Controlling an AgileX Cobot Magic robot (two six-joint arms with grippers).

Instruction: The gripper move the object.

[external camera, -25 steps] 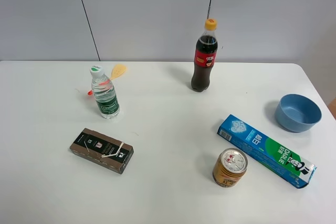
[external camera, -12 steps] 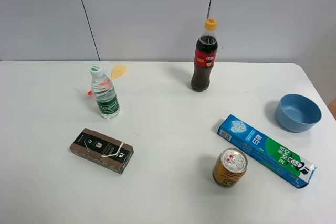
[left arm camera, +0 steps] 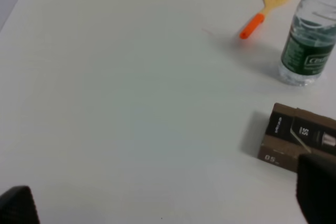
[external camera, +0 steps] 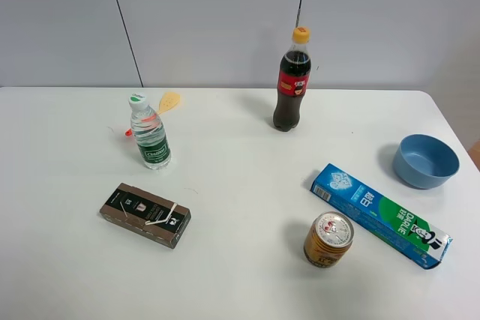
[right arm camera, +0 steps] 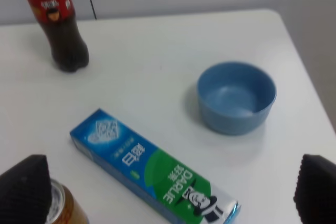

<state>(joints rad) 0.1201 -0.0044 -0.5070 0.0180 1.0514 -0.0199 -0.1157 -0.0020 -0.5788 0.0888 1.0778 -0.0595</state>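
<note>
Water bottle (external camera: 151,134): I see the small clear bottle upright on the white table (external camera: 240,207), left of centre; green label with white lettering too small for me to read, white-green cap.
Spatula (external camera: 166,103): yellow blade, orange handle, lying just behind the water bottle.
Brown box (external camera: 145,215): flat, dark, near the front of the water bottle; the left wrist view shows "S5" and "05" on it.
Cola bottle (external camera: 292,80): dark drink, red label, yellow cap, upright at the back; lettering blurred.
Toothpaste box (external camera: 381,214): blue and green, lying flat on the right; I read "DARLIE" plus Chinese characters.
Can (external camera: 328,239): gold, upright, just beside the toothpaste box.
Bowl (external camera: 426,160): blue, near the right edge.
Left gripper (left arm camera: 168,208): only two dark fingertips (left arm camera: 317,190) at the frame corners, spread wide, holding nothing.
Right gripper (right arm camera: 168,192): likewise spread wide, fingertips (right arm camera: 25,187) apart over the toothpaste box.
Change since earlier frames: none I can detect; every item sits where it was.
</note>
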